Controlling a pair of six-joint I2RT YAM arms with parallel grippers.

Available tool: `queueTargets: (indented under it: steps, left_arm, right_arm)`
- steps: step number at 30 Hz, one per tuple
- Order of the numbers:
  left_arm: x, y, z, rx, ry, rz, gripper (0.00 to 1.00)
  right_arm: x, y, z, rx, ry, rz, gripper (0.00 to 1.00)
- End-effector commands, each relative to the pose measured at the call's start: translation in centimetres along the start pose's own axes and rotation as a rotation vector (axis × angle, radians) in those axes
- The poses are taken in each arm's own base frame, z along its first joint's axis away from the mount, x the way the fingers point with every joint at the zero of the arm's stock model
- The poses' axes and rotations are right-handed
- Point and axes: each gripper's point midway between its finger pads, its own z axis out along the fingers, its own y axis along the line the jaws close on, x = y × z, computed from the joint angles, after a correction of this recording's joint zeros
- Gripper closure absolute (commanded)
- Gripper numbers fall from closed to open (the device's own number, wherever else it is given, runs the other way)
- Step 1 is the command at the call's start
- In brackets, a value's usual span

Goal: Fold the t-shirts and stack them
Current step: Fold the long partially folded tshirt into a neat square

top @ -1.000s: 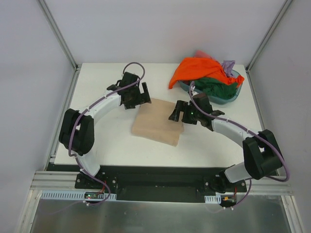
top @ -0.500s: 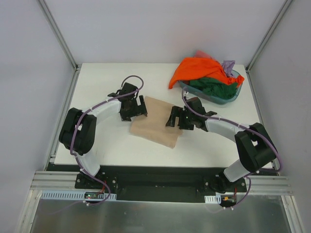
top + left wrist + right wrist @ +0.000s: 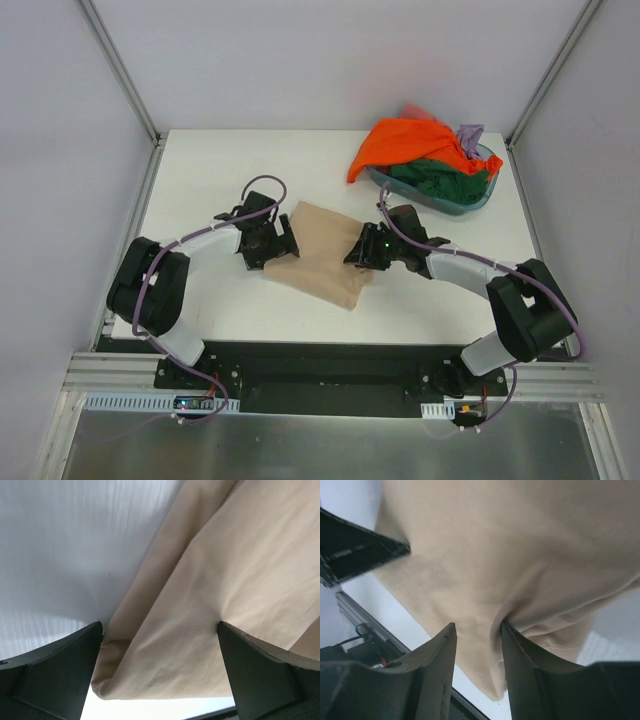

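One tan t-shirt [image 3: 318, 258] | folded near-square, tilted (long axis unclear); left gripper [image 3: 276, 245] spread open; right gripper [image 3: 362, 253] closing on its edge

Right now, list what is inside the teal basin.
An orange t-shirt heaped on top and spilling over the left rim of the teal basin, a dark green t-shirt beneath it, lilac cloth at the back. Whatever lies under them is covered.
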Motion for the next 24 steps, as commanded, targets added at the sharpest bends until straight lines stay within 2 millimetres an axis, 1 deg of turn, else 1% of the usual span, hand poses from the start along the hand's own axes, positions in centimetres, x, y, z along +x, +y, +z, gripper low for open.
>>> queueTargets:
  steps: [1, 2, 4, 6, 9, 10, 12, 13, 15, 18, 21, 24]
  left_arm:
    - [3.7, 1.2, -0.8, -0.016, 0.057, -0.056, 0.01]
    - [4.2, 1.4, -0.9, -0.017, 0.057, -0.065, 0.01]
    - [5.3, 1.7, -1.2, -0.016, 0.067, -0.077, 0.01]
    - [6.6, 1.7, -1.6, -0.011, 0.077, -0.073, 0.01]
    - [9.3, 1.8, -2.0, -0.003, 0.115, -0.060, 0.01]
    - [10.0, 1.7, -2.2, 0.003, 0.119, -0.053, 0.01]
    - [11.4, 1.8, -2.5, 0.007, 0.129, -0.044, 0.01]
    - [11.6, 1.7, -2.9, 0.021, 0.124, -0.042, 0.01]
    - [11.6, 1.8, -3.4, 0.034, 0.108, -0.038, 0.01]
    - [10.7, 2.0, -4.3, 0.037, 0.048, -0.025, 0.01]
    - [8.8, 2.5, -5.3, -0.003, -0.049, -0.010, 0.01]
    - [7.1, 2.9, -5.9, -0.050, -0.122, 0.005, 0.01]
  right_arm:
    - [-1.5, 3.7, -0.8, -0.160, -0.037, 0.004, 0.58]
    - [-1.5, 3.7, -0.8, -0.159, -0.038, 0.004, 0.58]
    - [-1.6, 3.3, -1.1, -0.140, -0.049, 0.009, 0.51]
    - [-1.5, 1.6, -1.6, -0.072, -0.065, 0.025, 0.49]
    - [-1.3, -1.8, -2.6, 0.075, -0.081, 0.030, 0.48]
    - [-0.7, -3.0, -3.1, 0.124, -0.063, 0.031, 0.48]
    - [-0.6, -4.1, -3.6, 0.160, -0.068, 0.018, 0.50]
    - [-0.6, -4.4, -3.8, 0.167, -0.069, 0.012, 0.52]
    - [-0.6, -4.4, -4.0, 0.164, -0.065, -0.016, 0.54]
    - [-0.5, -3.9, -4.0, 0.145, -0.041, -0.046, 0.55]
    - [-0.1, -3.3, -3.7, 0.111, -0.007, -0.075, 0.55]
    - [0.3, -2.9, -3.4, 0.104, 0.014, -0.112, 0.55]
